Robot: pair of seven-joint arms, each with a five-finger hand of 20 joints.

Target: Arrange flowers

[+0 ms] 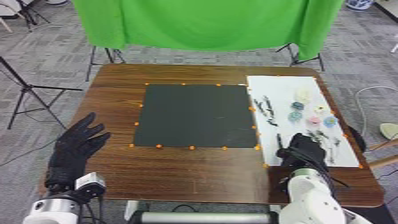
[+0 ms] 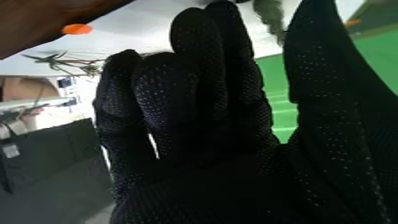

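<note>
In head view, see pink flower (image 1: 314, 120) on sheet (image 1: 284, 83), right; in wrist view, thin sprig (image 2: 55, 62). See dark sprig (image 1: 269, 106) lying near-to-far, left hand (image 1: 75, 144) and right hand (image 1: 307, 150) wide.

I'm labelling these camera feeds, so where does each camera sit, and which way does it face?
Head view: on the robot's head, looking forward and down at the brown table, dark mat and flowers on a white sheet; both arms come in from the bottom edge, with left hand and right hand.
Right wrist view: on the right arm's wrist, looking along its own gloved hand, past the fingers, toward the sheet and a sprig.
Shared: right hand, white sheet and green cloth.
</note>
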